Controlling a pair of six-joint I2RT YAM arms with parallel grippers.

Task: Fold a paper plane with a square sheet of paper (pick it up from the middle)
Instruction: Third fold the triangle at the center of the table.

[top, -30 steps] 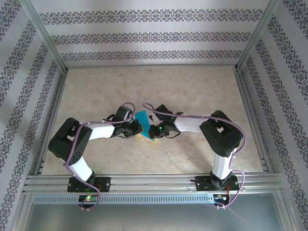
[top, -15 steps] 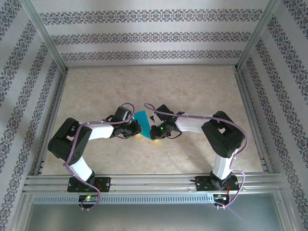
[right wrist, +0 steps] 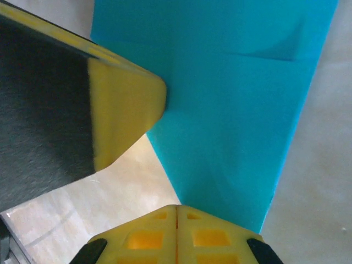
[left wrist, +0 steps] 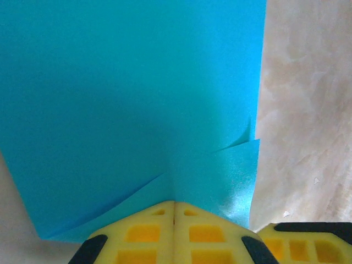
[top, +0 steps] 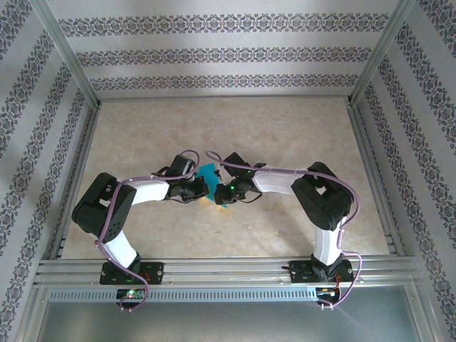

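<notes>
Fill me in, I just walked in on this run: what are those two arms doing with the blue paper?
Both arms are pressing the square sheet of paper down on the middle of the table. The left gripper is shut and rests on top of it, and the right gripper does the same, close beside the first. The sheet shows a few creases and an overlapping flap, but no pointed plane shape yet, so the folding looks only partly done.

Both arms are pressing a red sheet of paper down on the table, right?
Not red: the sheet of paper is teal-blue, as the left wrist view shows plainly. Both arms' shut jaws do press it down on the table.
</notes>
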